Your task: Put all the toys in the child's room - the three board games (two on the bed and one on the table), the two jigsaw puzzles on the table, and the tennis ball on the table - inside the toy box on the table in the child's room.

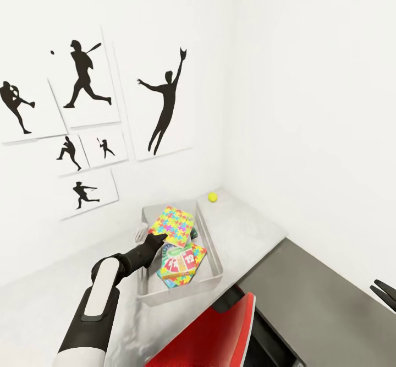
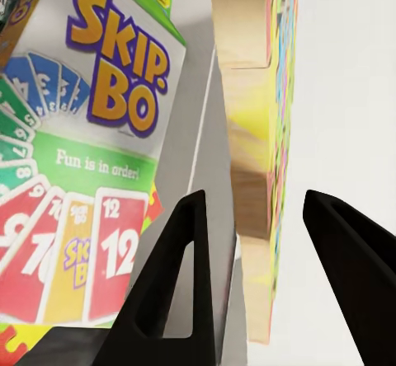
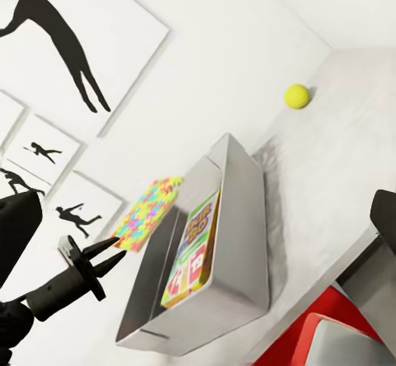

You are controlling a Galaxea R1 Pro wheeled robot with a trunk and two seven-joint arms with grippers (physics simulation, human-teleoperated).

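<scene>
The clearest writing appears in the left wrist view: a board game [image 2: 82,176] box reads "SKIP-BO" in large orange letters on white, with "Fun is in order!" on a green band below, and fanned cards numbered 12 along its lower part. In the head view this same box [image 1: 184,259] lies inside the toy box [image 1: 212,246], a grey open bin at the centre of the frame, standing on the pale table [image 1: 258,229].

A jigsaw puzzle [image 1: 172,225], a square of yellow, green, pink and blue pieces, tilts over the bin's upper left rim, partly above the game. The left gripper [image 1: 157,241] reaches to its lower edge; in the left wrist view the left gripper's [image 2: 264,283] two dark fingers stand spread on either side of the puzzle's [image 2: 256,135] wooden-looking edge (whether they actually touch it cannot be told). In the right wrist view the puzzle [image 3: 148,211] hangs at the bin's [image 3: 239,242] rim with its edge between the spread fingertips.

The tennis ball [image 1: 212,197] sits on the table beyond the bin, near the wall corner, well apart from the bin.

The right gripper [image 1: 385,292] shows at the right edge, lower down; its tips look parted, though too little shows to be sure.

Black silhouette posters [image 1: 82,81] of ball players hang on the white wall at upper left. A red chair [image 1: 214,334] back rises at bottom centre, close against the table's front edge.
</scene>
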